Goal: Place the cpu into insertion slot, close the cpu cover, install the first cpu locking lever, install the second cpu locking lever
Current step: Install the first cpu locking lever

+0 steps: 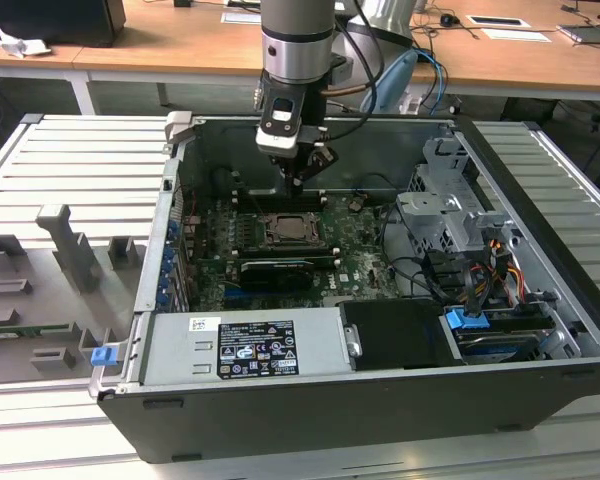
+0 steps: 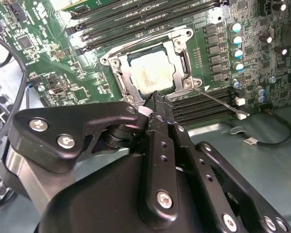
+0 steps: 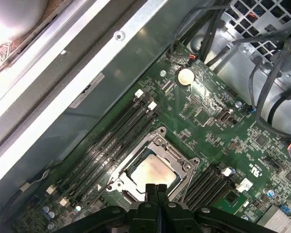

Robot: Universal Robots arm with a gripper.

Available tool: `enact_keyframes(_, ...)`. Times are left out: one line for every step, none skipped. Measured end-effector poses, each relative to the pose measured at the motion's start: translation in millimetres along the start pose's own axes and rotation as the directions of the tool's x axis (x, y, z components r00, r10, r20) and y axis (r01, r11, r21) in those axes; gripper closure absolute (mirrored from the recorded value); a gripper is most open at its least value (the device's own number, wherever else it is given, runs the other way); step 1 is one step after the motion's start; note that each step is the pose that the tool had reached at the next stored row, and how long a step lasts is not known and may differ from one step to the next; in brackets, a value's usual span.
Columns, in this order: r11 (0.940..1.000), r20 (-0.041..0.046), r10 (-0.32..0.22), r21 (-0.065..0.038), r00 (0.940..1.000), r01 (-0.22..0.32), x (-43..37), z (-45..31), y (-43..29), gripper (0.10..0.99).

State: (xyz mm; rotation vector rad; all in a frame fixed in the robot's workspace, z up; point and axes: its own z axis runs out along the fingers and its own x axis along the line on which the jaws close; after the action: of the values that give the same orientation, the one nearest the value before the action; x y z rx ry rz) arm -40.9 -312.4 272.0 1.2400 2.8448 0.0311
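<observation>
Jaws closed tight, fingertips pressed together, nothing between them. Gripper [image 3: 155, 187] tip at edge of cpu cover [image 3: 177, 158]; contact can't be judged. In second wrist view, cpu [image 2: 150, 73] lies flat in insertion slot [image 2: 117, 77], silvery frame down around it. Thin lever rod [image 2: 218, 102] sticks out from socket corner, slanting over black memory slots [image 2: 203, 104]. In exterior view, gripper hangs over far side of socket, mid green motherboard [image 1: 355, 255], inside open computer case [image 1: 310, 420]. Drive cage [image 1: 450, 200] at exterior view's right.
</observation>
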Motion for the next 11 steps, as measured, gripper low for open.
enact_keyframes(1.0,-0.0002,-0.006,0.0,1.0,0.006,0.0,0.0,0.0,0.98)
enact_keyframes(0.9999,-0.0004,-0.014,0.0,0.9999,0.014,0.0,0.0,0.0,0.98)
enact_keyframes(0.9998,-0.0007,-0.02,-0.001,0.9998,0.02,0.0,0.0,0.0,0.98)
enact_keyframes(0.9996,-0.0009,-0.027,-0.001,0.9996,0.027,0.0,0.0,0.0,0.98)
enact_keyframes(0.9993,-0.0013,-0.038,-0.001,0.9993,0.038,0.0,0.0,0.0,0.98)
enact_keyframes(0.9987,-0.0017,-0.05,-0.001,0.9987,0.05,0.0,0.0,0.0,0.98)
enact_keyframes(0.9983,-0.0019,-0.058,-0.002,0.9983,0.058,0.0,0.0,0.0,0.98)
enact_keyframes(0.9979,-0.0022,-0.065,-0.002,0.9979,0.065,0.0,0.0,0.0,0.98)
enact_keyframes(0.9969,-0.0025,-0.079,-0.002,0.9969,0.079,0.0,0.0,0.0,0.98)
enact_keyframes(0.9958,-0.003,-0.091,-0.003,0.9958,0.091,0.0,0.0,0.0,0.98)
enact_keyframes(0.9947,-0.0033,-0.103,-0.003,0.9947,0.103,0.0,0.0,0.0,0.98)
